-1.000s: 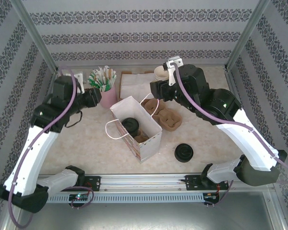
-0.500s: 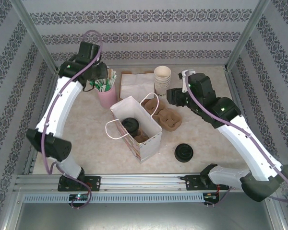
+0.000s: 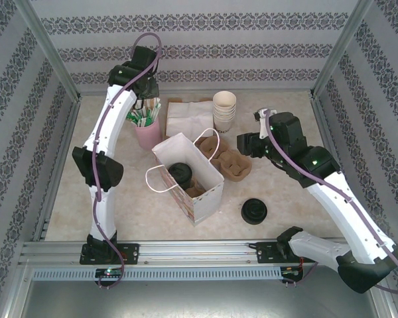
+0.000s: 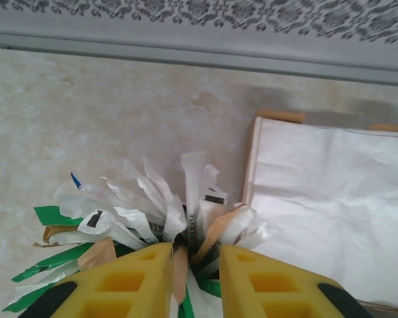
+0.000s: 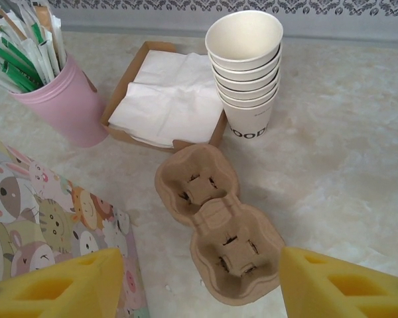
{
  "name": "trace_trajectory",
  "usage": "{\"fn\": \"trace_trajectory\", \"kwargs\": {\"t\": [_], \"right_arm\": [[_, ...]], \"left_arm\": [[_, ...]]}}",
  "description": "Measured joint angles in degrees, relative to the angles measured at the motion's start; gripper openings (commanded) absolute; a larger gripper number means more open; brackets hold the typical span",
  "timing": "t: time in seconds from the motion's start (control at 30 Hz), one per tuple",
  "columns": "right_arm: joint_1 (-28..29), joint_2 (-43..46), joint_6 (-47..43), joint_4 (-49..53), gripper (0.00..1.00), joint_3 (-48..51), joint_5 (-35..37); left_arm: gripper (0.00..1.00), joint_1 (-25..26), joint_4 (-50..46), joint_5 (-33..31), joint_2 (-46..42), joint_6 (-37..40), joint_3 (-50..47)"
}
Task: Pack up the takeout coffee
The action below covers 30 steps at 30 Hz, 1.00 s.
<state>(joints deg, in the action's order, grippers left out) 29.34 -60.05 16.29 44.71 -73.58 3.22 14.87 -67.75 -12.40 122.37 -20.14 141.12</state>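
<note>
The takeout coffee (image 3: 180, 173), a black disc from above, stands inside the open patterned paper bag (image 3: 204, 193) at mid-table. At the back left, my left gripper (image 3: 146, 105) (image 4: 194, 249) hangs over the pink cup (image 3: 148, 136) of paper-wrapped sachets (image 4: 152, 212). Its yellow fingers stand a narrow gap apart, and a brown sachet (image 4: 179, 271) pokes up between them. My right gripper (image 3: 243, 142) (image 5: 199, 260) hovers partly open above the brown cardboard cup carrier (image 5: 215, 222), right of the bag, with nothing held.
A stack of lidless cream cups (image 3: 224, 109) and a tray of white napkins (image 3: 189, 118) sit at the back. A low pile of black lids (image 3: 254, 211) lies front right. The bag's handles (image 3: 152, 180) stick out to the left and the back right. Patterned walls close in three sides.
My left arm swung down and back from beside the bag to over the pink cup, its jaws narrowing. The right gripper drew back to the right, away from the bag's rim.
</note>
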Motion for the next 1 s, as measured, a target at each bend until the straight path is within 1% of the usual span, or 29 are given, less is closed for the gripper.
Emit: {"fn": "trace_trajectory", "kwargs": {"t": [0.23,0.7,0.87,1.0], "right_arm": [[-0.7,0.5,-0.6,0.0,0.64,1.2,-1.7],[-0.8,1.7,-1.3,-0.1,0.64,2.6,-2.7],[-1.0,2.1,-1.3,-0.2,0.64,2.8,-2.8],[-1.1,2.2,-1.3,-0.3,0.64,2.8,-2.9]], "left_arm": [[0.25,0.0,-2.7,-2.9,1.0,-0.4,0.0],[0.22,0.0,-3.1,-2.6,3.0,-1.3,0.5],[0.17,0.0,-3.1,-2.4,3.3,-1.3,0.5],[0.06,0.0,-3.3,-2.4,3.3,-1.4,0.6]]}}
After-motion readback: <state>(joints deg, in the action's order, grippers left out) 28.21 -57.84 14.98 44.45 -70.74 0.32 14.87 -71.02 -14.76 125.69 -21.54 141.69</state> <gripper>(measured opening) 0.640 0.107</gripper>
